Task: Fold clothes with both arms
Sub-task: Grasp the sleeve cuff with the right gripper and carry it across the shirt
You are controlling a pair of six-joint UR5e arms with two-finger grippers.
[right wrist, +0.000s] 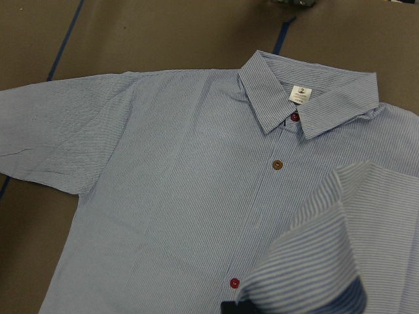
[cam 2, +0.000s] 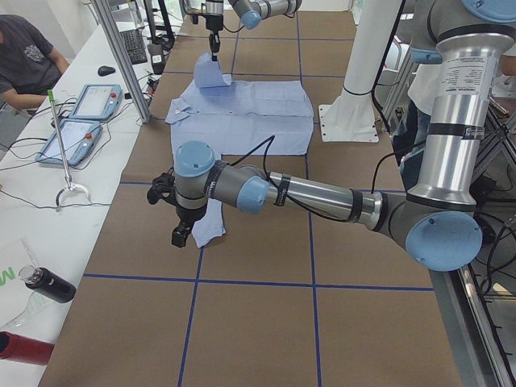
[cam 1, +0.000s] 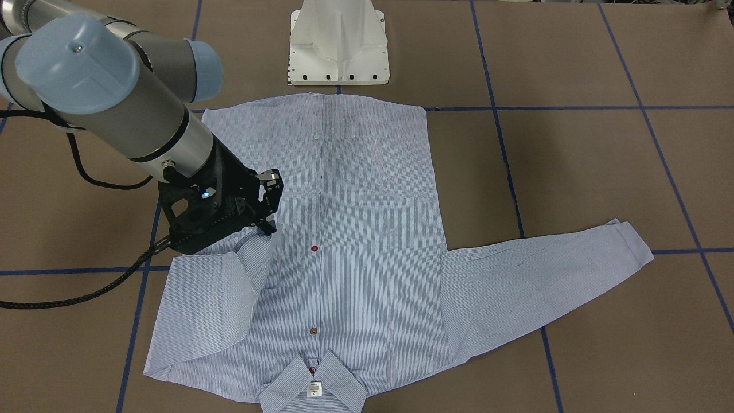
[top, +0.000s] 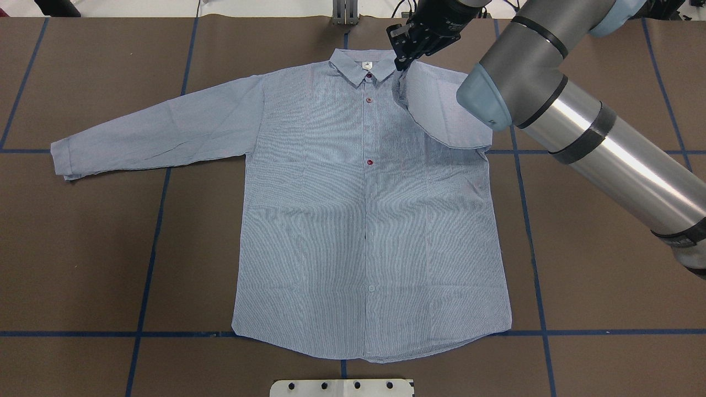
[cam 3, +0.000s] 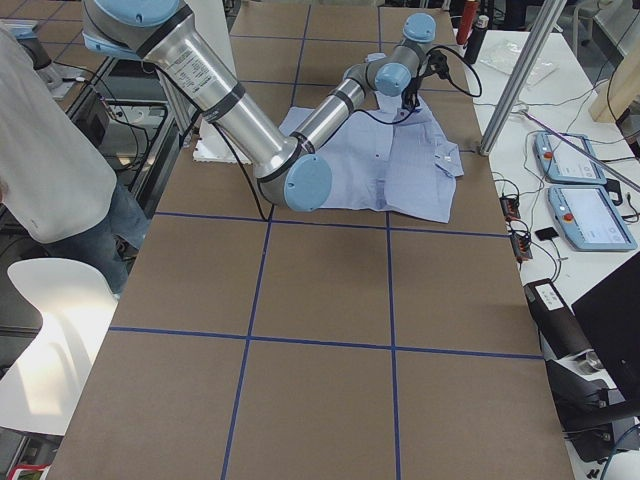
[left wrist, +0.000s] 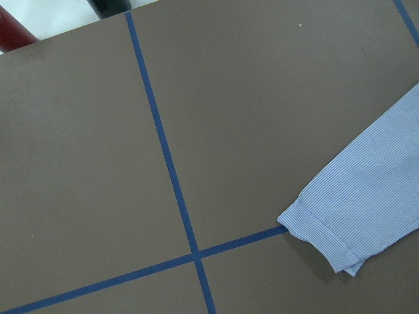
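Shirt flat mid-table, collar toward far edge; right gripper pinched closed on 1 cuff held over the chest, so lower it straight and release once flat; left gripper near the other cuff, jaw opening cannot be told.

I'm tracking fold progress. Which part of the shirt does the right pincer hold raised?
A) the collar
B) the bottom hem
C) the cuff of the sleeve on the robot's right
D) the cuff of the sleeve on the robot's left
C: the right pincer grips that sleeve's cuff above the shirt front; the other sleeve lies outstretched.
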